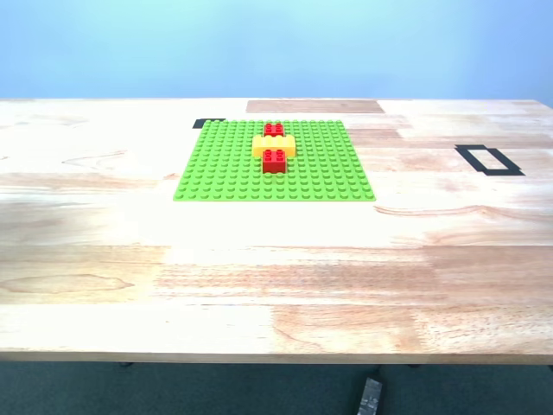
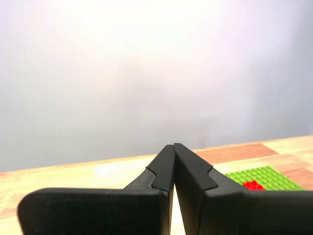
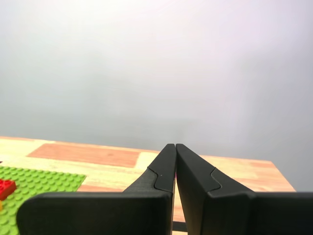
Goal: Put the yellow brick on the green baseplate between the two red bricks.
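Observation:
In the exterior view the green baseplate (image 1: 275, 162) lies flat on the far middle of the table. The yellow brick (image 1: 274, 145) sits on it, crosswise between the two red bricks, one behind (image 1: 273, 130) and one in front (image 1: 275, 160), all touching in a row. Neither arm shows in the exterior view. My first gripper (image 2: 174, 147) is shut and empty, held away from the plate; a corner of the baseplate (image 2: 264, 177) and a red brick (image 2: 253, 185) show beyond it. My second gripper (image 3: 175, 146) is also shut and empty, with the baseplate (image 3: 34, 183) and a red brick (image 3: 6, 188) off to one side.
A wooden table (image 1: 276, 285) with a black tape rectangle (image 1: 489, 160) at the exterior view's right and a small black tape mark (image 1: 207, 124) behind the plate's far corner. A blue wall stands behind. A dark object (image 1: 369, 396) lies on the floor below the table's near edge.

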### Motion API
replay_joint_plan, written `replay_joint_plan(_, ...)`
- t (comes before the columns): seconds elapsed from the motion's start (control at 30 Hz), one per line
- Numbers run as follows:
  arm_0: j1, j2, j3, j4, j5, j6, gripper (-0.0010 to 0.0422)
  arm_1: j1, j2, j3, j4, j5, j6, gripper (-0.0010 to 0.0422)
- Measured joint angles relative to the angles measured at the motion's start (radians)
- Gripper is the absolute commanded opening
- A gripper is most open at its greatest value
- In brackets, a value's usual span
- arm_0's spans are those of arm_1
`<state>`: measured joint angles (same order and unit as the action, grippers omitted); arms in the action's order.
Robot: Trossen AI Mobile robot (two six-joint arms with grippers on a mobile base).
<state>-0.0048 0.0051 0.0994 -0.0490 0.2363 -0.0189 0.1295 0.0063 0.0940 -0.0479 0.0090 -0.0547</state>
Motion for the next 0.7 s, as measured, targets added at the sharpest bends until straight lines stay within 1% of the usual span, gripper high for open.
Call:
replay_joint_plan(0.23, 0.0, 0.0, -0.041, -0.018, 0.007, -0.004, 0.0, 0.006, -0.005, -0.018, -0.05, -0.001, -0.001, -0.0001)
replay_joint_plan(0.53, 0.0, 0.0, -0.044, -0.025, 0.008, -0.01, 0.0, 0.035, -0.003, -0.034, -0.055, -0.002, -0.002, -0.0001)
replay_joint_plan(0.7, 0.0, 0.0, -0.039, -0.062, 0.008, -0.01, 0.0, 0.035, -0.003, -0.043, -0.053, -0.004, -0.002, -0.0001)
